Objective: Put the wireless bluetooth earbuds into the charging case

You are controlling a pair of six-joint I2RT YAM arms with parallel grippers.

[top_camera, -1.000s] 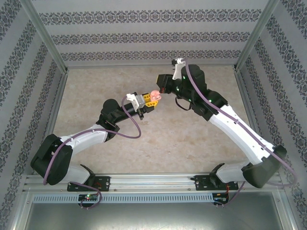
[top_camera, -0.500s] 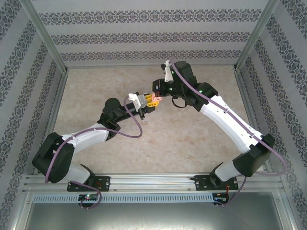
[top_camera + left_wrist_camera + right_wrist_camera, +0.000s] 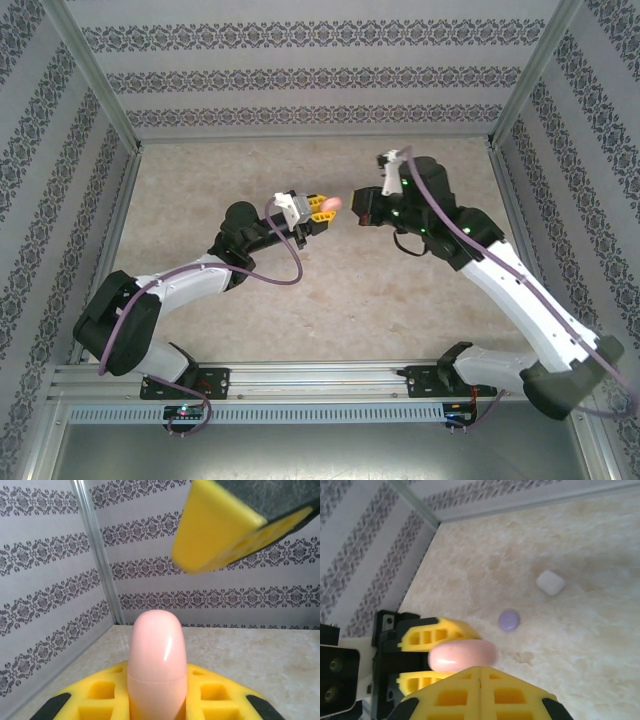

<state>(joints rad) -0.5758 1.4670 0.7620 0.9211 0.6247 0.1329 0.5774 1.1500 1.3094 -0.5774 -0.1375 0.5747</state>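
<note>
So the left gripper (image 3: 321, 207) is clamping its yellow fingers (image 3: 100, 695) on the pink charging case (image 3: 157, 665), holding it up off the table (image 3: 580, 535) around the middle, and the case is looking closed with its seam line showing. The right gripper (image 3: 480, 679) is sitting just beside it, tip pointing at the case, with its fingers pressed together and nothing between them. Down on the table, a small purple round thing (image 3: 509, 620) and a small white squarish thing (image 3: 550, 582) are lying near each other, not touching.
</note>
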